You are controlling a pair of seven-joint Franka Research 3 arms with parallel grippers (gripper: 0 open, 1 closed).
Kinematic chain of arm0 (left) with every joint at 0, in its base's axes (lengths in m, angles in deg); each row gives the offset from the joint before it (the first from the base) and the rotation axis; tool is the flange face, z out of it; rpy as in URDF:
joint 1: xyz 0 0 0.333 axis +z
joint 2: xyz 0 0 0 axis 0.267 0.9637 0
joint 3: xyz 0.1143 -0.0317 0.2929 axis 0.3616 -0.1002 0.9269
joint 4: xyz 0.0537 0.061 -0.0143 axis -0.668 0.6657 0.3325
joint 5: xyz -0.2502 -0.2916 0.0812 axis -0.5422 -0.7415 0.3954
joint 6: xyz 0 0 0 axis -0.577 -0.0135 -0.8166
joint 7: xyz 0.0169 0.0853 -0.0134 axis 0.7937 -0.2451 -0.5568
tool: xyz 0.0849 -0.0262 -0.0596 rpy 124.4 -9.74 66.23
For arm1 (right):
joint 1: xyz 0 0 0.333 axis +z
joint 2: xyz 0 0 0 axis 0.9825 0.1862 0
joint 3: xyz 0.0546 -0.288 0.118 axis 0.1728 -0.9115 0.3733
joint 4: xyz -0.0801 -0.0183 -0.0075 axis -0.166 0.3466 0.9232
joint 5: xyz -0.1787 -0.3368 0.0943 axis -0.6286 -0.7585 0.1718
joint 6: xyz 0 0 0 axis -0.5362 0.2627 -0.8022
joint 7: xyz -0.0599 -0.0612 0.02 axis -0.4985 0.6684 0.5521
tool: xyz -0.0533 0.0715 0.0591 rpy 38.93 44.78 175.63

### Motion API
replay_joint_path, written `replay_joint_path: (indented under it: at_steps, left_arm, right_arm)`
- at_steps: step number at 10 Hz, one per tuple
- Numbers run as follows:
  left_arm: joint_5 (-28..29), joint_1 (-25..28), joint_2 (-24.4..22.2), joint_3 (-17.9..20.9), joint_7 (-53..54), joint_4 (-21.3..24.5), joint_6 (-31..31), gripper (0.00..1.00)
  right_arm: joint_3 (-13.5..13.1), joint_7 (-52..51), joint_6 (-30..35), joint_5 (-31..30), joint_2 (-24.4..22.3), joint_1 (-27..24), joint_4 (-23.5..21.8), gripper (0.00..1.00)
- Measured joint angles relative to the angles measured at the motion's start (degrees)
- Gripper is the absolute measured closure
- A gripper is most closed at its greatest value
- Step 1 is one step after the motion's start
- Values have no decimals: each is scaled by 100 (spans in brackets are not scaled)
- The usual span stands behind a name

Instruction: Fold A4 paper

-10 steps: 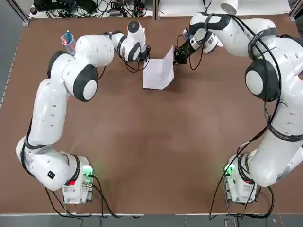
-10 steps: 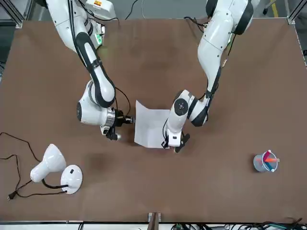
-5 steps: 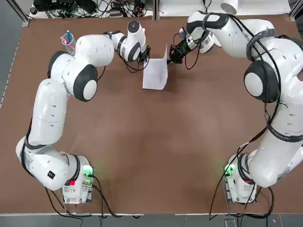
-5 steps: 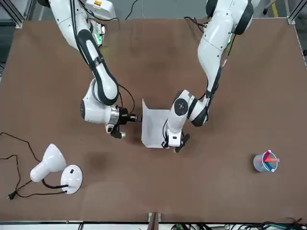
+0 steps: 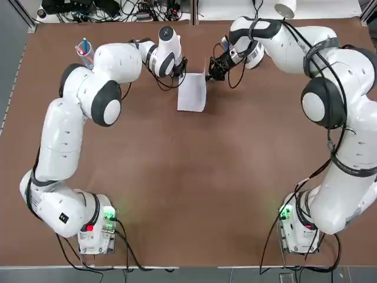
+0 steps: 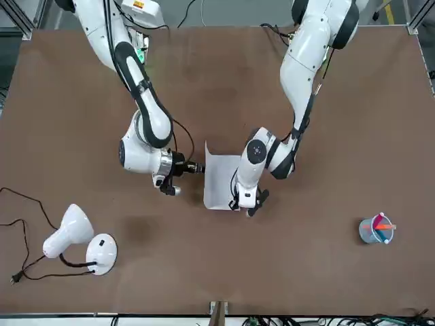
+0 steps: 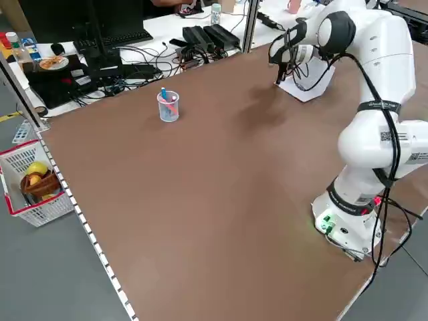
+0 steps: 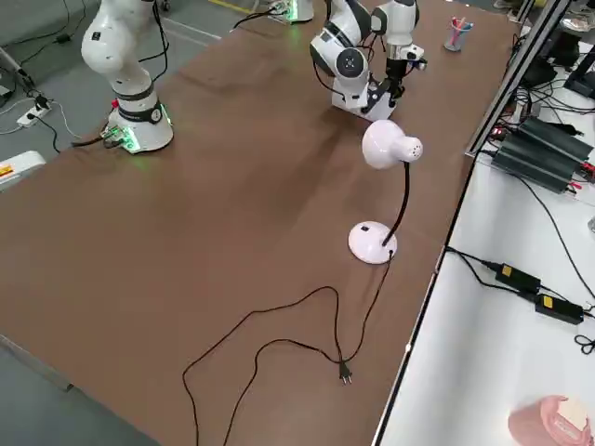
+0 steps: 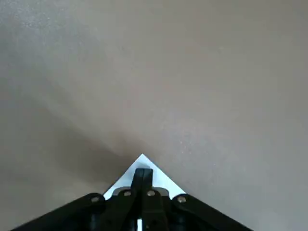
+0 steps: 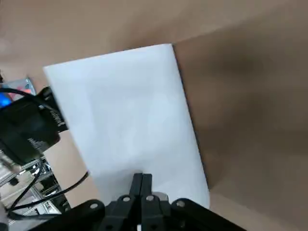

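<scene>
The white A4 paper (image 5: 192, 94) (image 6: 221, 183) lies at the far middle of the brown table. Its right half is raised almost upright. My right gripper (image 5: 207, 75) (image 6: 199, 168) is shut, and its tips touch the far edge of that raised half. In the right wrist view the sheet (image 10: 130, 110) rises broad beyond the closed gripper (image 10: 142, 179). My left gripper (image 5: 180, 72) (image 6: 236, 204) is shut and rests its tips on the paper's far left corner. That corner (image 9: 142, 163) pokes out just past the left gripper (image 9: 142, 174) in the left wrist view.
A white desk lamp (image 6: 71, 234) (image 8: 390, 149) stands at the far right of the table, and its cable (image 8: 279, 344) trails over the right side. A clear cup of pens (image 5: 85, 53) (image 6: 376, 229) stands far left.
My right gripper has moved left toward the left gripper and tipped the paper's right half from a slant to nearly upright. The left gripper has stayed on its corner.
</scene>
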Motion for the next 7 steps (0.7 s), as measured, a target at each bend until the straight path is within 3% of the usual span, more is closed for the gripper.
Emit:
replay_joint_path:
  at_steps: [7]
  left_arm:
    - [0,31,13,2,0,6,-98,99]
  right_arm:
    - [7,0,-316,198,310,233,238,99]
